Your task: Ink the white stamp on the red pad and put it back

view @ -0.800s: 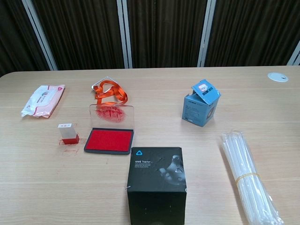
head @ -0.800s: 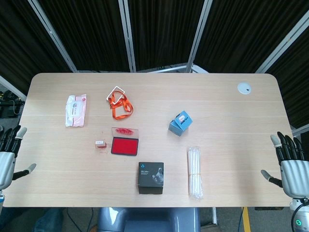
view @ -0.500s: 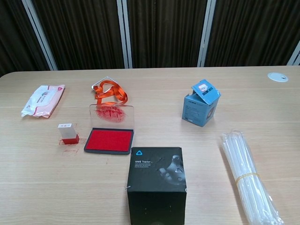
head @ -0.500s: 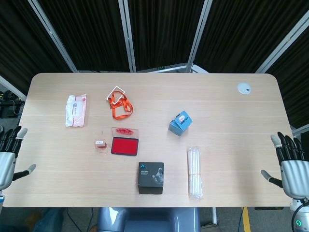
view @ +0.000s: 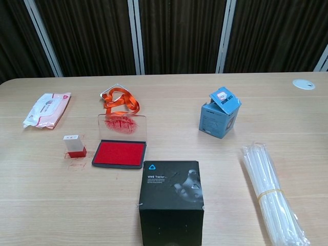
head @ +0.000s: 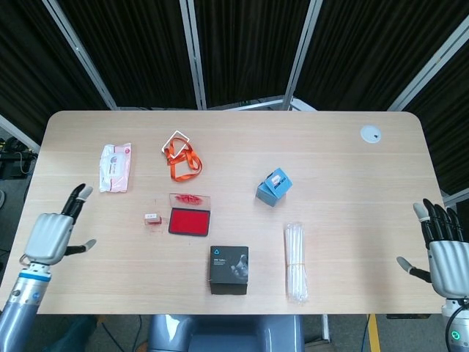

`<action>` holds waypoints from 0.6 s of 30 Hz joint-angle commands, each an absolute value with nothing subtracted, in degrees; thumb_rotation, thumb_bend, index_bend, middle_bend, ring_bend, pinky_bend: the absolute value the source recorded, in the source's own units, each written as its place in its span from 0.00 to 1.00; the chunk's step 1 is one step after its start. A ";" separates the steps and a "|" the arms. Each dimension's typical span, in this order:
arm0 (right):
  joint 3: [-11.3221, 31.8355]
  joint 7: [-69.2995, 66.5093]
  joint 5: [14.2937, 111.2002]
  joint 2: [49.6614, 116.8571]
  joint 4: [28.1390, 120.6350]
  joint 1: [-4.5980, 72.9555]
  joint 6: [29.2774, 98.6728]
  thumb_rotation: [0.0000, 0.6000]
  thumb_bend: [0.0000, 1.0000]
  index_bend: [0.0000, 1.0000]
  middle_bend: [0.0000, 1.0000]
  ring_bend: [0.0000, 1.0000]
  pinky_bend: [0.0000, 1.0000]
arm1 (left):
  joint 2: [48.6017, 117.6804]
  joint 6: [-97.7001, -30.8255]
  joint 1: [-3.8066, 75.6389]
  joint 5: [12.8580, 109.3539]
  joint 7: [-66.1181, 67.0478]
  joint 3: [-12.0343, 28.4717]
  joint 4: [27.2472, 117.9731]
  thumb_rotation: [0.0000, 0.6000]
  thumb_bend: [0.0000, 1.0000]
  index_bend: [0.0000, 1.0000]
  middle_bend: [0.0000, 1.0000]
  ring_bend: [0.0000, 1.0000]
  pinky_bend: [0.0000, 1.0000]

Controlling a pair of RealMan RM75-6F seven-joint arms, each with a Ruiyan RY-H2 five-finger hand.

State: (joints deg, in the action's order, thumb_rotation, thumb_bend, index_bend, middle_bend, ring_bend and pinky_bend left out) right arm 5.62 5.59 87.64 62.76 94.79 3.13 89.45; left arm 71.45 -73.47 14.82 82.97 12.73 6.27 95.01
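Observation:
The white stamp stands upright on the table just left of the red ink pad, whose clear lid stands open behind it. My left hand hovers over the table's left front part with its fingers spread and nothing in it, well left of the stamp. My right hand hangs off the table's right front edge, fingers spread and empty. Neither hand shows in the chest view.
A black box sits in front of the pad. A blue box, a bundle of clear straws, an orange lanyard, a tissue pack and a white disc lie around.
My left hand has moved in from the left edge over the table, toward the stamp. The right hand and the objects have stayed put.

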 commanded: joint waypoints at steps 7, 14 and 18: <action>5.87 4.56 85.20 62.47 94.04 3.71 87.08 1.00 0.00 0.00 0.00 0.00 0.00 | 83.02 -62.32 23.74 69.64 22.18 10.69 91.34 1.00 0.09 0.10 0.17 0.81 0.85; 5.66 4.06 84.07 62.40 94.05 3.96 85.56 1.00 0.00 0.00 0.00 0.00 0.00 | 88.41 -60.97 26.62 65.02 24.98 11.57 86.53 1.00 0.17 0.25 0.25 0.82 0.86; 5.57 3.67 83.37 62.19 94.00 4.25 84.42 1.00 0.00 0.00 0.00 0.00 0.00 | 90.40 -60.63 27.66 63.03 25.75 11.69 84.76 1.00 0.18 0.27 0.29 0.82 0.86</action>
